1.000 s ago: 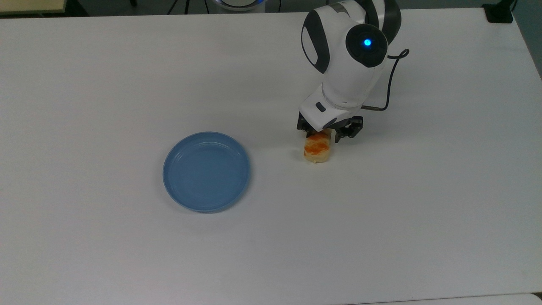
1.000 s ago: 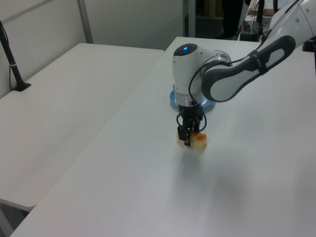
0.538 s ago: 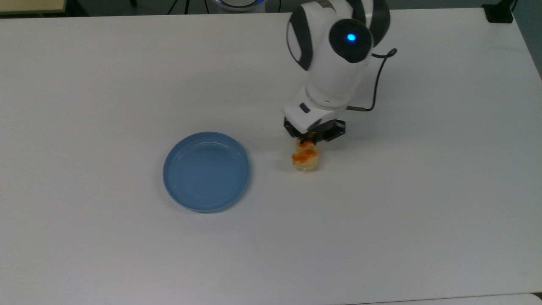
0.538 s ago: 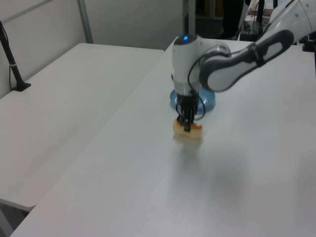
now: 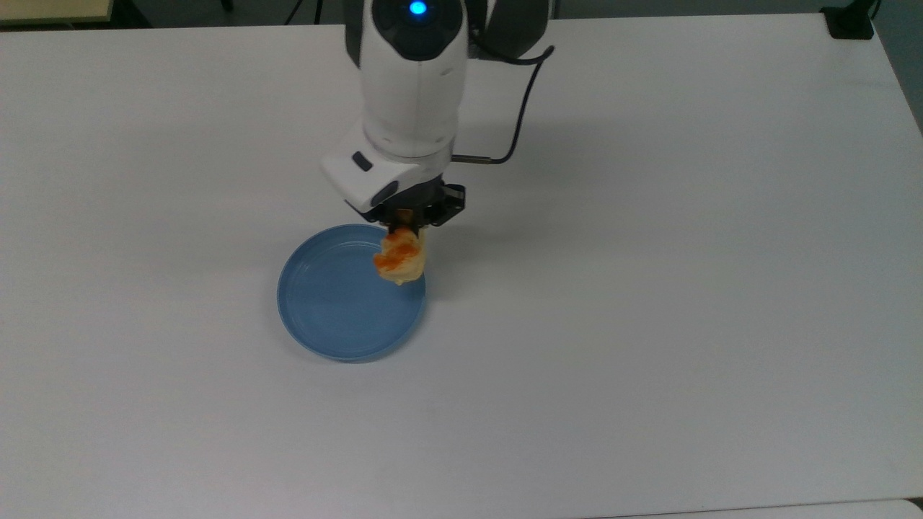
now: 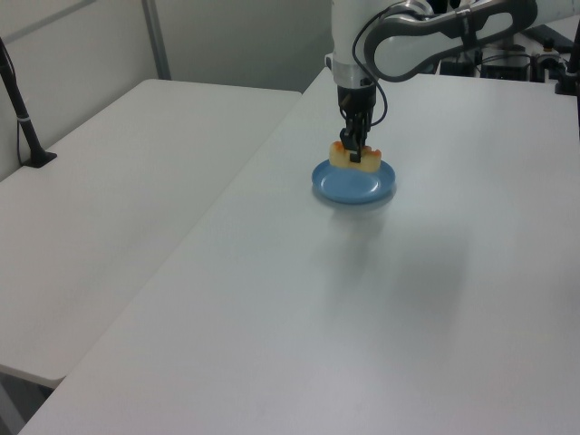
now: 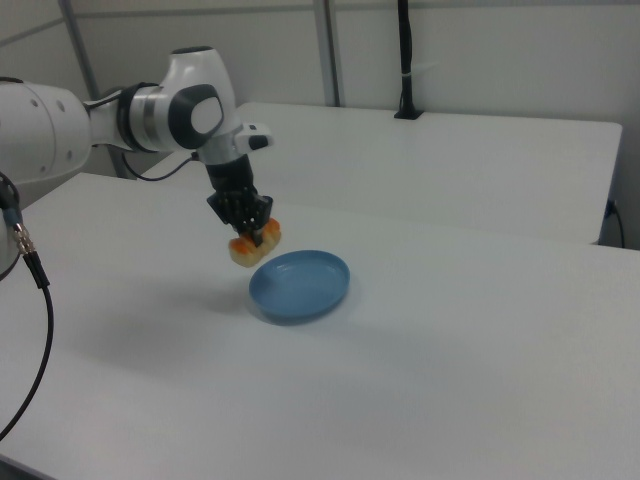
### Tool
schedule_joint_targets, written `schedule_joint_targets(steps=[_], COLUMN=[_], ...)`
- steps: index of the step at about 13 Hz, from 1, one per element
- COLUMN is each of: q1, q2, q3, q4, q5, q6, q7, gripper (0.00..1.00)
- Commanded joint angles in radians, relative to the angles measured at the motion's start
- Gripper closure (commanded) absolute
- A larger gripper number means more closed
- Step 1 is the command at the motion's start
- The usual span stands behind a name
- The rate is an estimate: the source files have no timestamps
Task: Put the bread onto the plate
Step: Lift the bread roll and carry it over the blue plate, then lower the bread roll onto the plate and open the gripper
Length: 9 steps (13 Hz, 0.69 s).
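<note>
The pale-yellow bread [image 5: 400,259] with orange-brown patches hangs in the air, held by my gripper [image 5: 408,225], which is shut on it. It hovers over the top view's right rim of the round blue plate [image 5: 332,303] on the white table. In the left view the bread [image 6: 355,156] sits just above the plate's [image 6: 358,186] far edge, below my gripper [image 6: 354,150]. From the right view the bread [image 7: 254,245] is lifted over the left rim of the plate [image 7: 305,285], with my gripper [image 7: 252,228] clamped on its top.
A black cable [image 5: 515,108] runs from the arm's wrist. A second white table [image 6: 118,181] stands beside this one at the left view's left, with a black post [image 6: 23,118] on it. The table edge [image 5: 721,508] runs along the top view's bottom.
My gripper has lifted the bread off the table and carried it toward the top view's left, from beside the plate to above the plate's rim.
</note>
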Motion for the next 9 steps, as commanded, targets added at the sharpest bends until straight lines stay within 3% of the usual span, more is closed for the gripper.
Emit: schedule_joint_targets(steps=[1, 7, 9], q1=[-0.058, -0.098, -0.095], q2=[0.013, 0.090, 0.108], q3=[0.004, 0.004, 0.006], q4=[0.007, 0.001, -0.005], q5=[-0.039, -0.088, -0.097], q6=[0.025, 0.168, 0.169], q7=[-0.176, -0.250, -0.247], gripper=[0.74, 0.68, 0.58])
